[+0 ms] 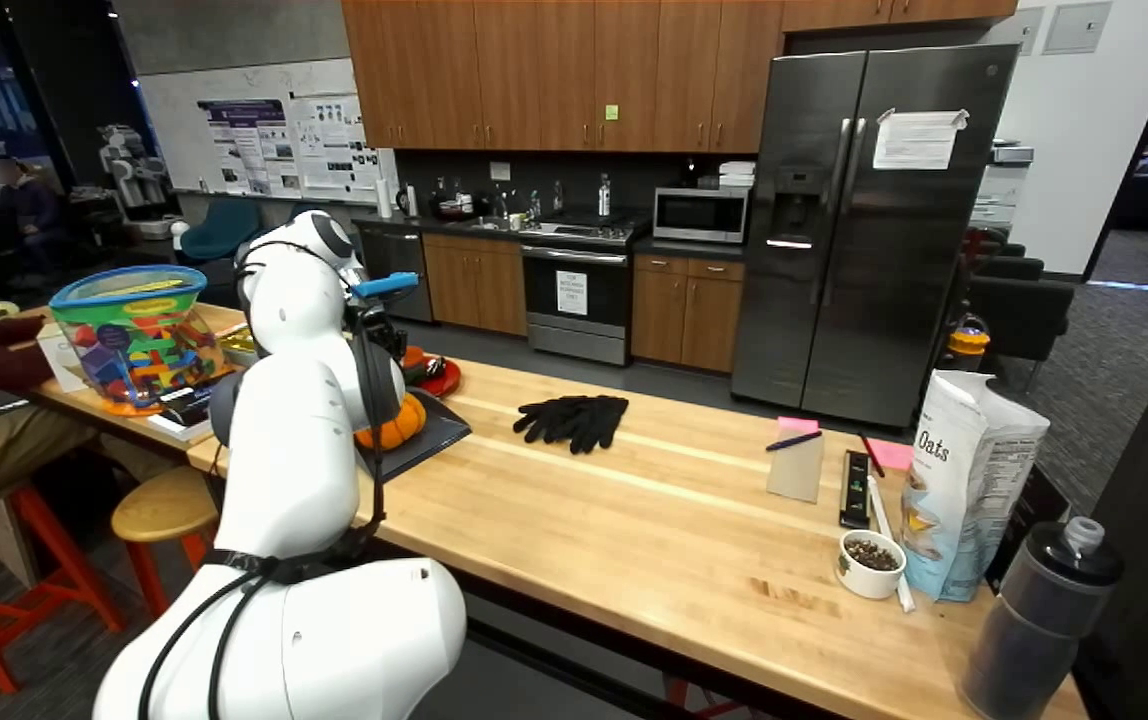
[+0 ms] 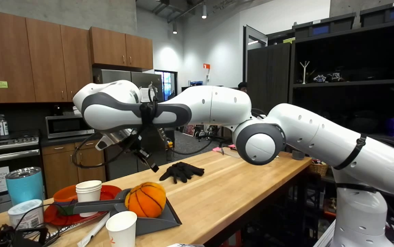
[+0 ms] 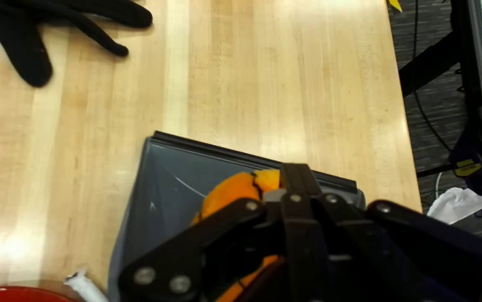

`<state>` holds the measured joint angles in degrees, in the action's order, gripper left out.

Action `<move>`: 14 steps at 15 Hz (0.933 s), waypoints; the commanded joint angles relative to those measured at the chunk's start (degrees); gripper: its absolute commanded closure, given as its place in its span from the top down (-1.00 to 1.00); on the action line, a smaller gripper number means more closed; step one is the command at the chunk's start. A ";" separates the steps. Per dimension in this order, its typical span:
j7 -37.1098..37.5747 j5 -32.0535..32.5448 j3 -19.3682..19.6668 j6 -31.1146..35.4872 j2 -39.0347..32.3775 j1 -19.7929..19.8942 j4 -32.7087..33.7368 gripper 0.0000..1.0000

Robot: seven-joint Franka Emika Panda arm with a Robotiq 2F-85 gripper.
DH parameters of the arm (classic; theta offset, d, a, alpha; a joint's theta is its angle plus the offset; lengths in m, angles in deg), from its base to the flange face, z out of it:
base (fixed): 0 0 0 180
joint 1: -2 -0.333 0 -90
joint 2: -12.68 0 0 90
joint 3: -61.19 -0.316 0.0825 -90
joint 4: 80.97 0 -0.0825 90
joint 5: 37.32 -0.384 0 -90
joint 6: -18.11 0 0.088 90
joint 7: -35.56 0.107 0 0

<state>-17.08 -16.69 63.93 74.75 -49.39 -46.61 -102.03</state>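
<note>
My gripper [image 2: 154, 167] is above an orange ball with black lines [image 2: 146, 199]. In the wrist view its fingers [image 3: 300, 180] are together, with nothing seen between them. The ball also shows behind the fingers in the wrist view [image 3: 233, 191] and partly behind the arm in an exterior view [image 1: 396, 424]. It sits in a dark grey dustpan [image 2: 165, 222], whose flat pan shows in the wrist view [image 3: 161, 188]. A black glove [image 1: 574, 420] lies on the table beyond the dustpan. It also shows in an exterior view [image 2: 183, 171] and the wrist view [image 3: 22, 42].
Red plate [image 2: 109, 189], stacked white cups [image 2: 89, 195], a single white cup [image 2: 121, 228] and a blue tumbler [image 2: 25, 187] stand near the dustpan. An oats bag [image 1: 969, 490], white bowl [image 1: 869, 580] and grey bottle [image 1: 1039, 625] stand at the table's far end.
</note>
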 commanded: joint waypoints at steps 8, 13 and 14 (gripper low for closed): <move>12.47 1.47 4.02 6.09 9.29 6.45 -0.41 -1.00; 20.96 0.94 4.62 10.13 11.21 13.74 -0.67 -1.00; 22.83 0.81 4.59 10.39 11.60 15.33 -0.75 -1.00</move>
<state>0.79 -15.65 68.46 83.82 -39.66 -34.65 -101.71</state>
